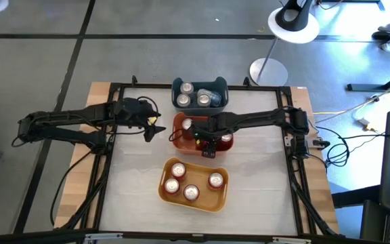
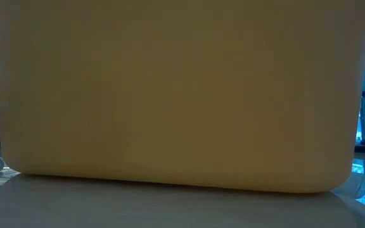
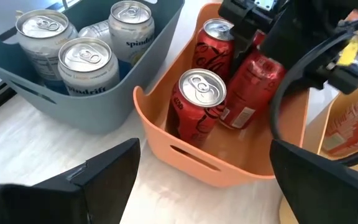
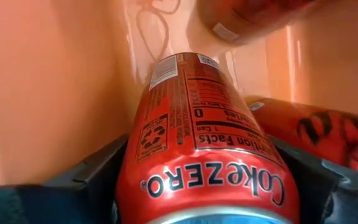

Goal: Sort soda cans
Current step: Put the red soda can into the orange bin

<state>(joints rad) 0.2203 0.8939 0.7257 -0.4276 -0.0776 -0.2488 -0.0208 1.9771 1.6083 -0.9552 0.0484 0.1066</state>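
The right gripper (image 1: pixel 210 144) is reaching down inside the orange bin (image 3: pixel 191 163), opening its fingers around a red Coke Zero can (image 4: pixel 207 155). The left gripper (image 1: pixel 153 127) is waiting beside that bin, jaws spread and empty.

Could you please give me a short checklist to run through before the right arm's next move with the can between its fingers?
1. Grip: the right gripper has its fingers on both sides of the red can. Ok.
2. Position: that gripper is inside the orange bin. Ok.
3. Sorting match: the other cans in that bin are red too. Ok.
4. Can resting on the bin floor: hidden by the can itself. Cannot tell.
5. Left gripper: open beside the orange bin, apart from the right arm. Ok.
6. Neighbouring bins: silver cans sit in the blue bin, and the yellow bin holds four cans. Ok.
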